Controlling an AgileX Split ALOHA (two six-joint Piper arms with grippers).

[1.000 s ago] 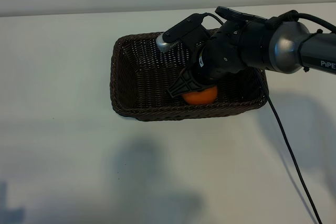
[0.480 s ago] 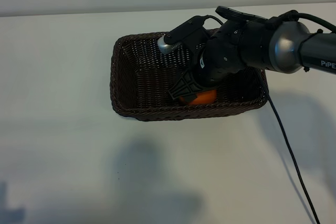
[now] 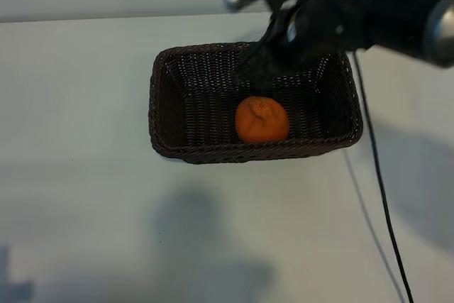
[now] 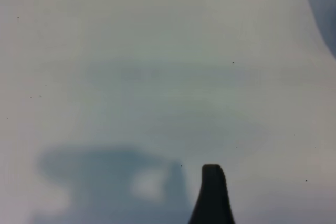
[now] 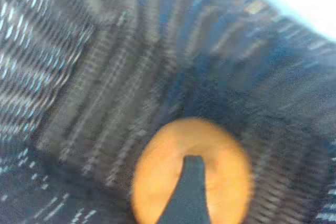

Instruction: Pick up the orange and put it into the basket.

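Nearest the camera was bare worktop (image 3: 85, 211), then the basket (image 3: 157, 104) sitting flat on it. The orange (image 3: 262, 120) lay inside on the woven floor, right of centre, close to the near wall, loose, with nothing touching it.

Beyond it the right pincer (image 3: 266, 62) hung over the basket's far rim, above the orange and apart from it. It held nothing; too smeared to tell if it was spread or pressed together. The right wrist view looked straight down at the orange in the basket.

The left pincer (image 4: 211, 198) was spread and empty, parked over plain worktop, away from the basket.

Judged: orange in basket, so the placing looked done and the step in hand was the retreat. Next move called for taking the right arm up and away without clipping the rim or nudging the basket.
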